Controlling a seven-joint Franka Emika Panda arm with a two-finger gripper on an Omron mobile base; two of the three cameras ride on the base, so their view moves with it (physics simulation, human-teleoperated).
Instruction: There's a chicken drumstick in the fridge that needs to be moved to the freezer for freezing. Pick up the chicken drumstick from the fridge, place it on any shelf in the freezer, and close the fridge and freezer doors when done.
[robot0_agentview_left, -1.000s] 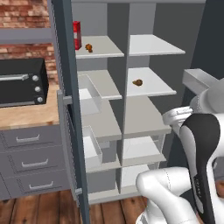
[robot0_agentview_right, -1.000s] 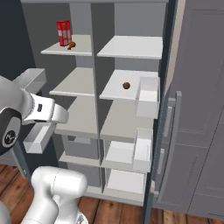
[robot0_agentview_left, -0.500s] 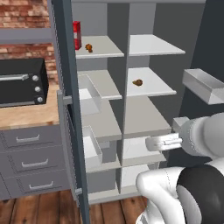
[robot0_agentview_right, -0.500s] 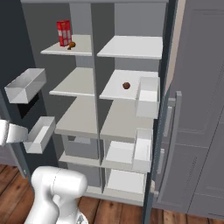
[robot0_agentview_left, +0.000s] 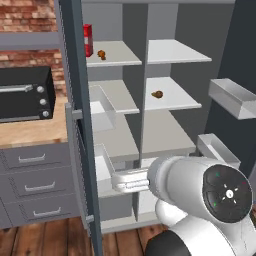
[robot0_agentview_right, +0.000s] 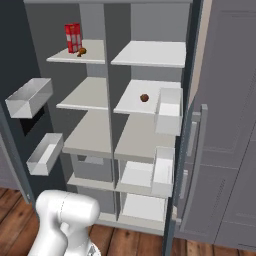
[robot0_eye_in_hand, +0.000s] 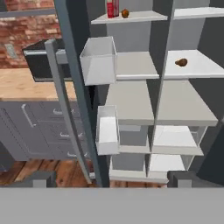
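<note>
The gripper (robot0_eye_in_hand: 111, 178) has its jaws fully apart and holds nothing. Far ahead of the jaws and up to the right, the chicken drumstick (robot0_eye_in_hand: 181, 62) lies on a fridge (robot0_eye_in_hand: 192, 87) shelf (robot0_eye_in_hand: 197, 69), with both doors open.

Matt slate-blue doors (robot0_agentview_left: 75, 100) with smooth grey metal-looking bar handles (robot0_agentview_right: 201, 135). Matt light-grey shelves (robot0_agentview_right: 145, 54), plastic-looking. Translucent clear door bins (robot0_eye_in_hand: 99, 59). Rough red brick wall (robot0_agentview_left: 27, 17). Warm wooden counter (robot0_agentview_left: 30, 130); plank floor (robot0_agentview_right: 135, 242). Glossy black toaster oven (robot0_agentview_left: 25, 95).
</note>
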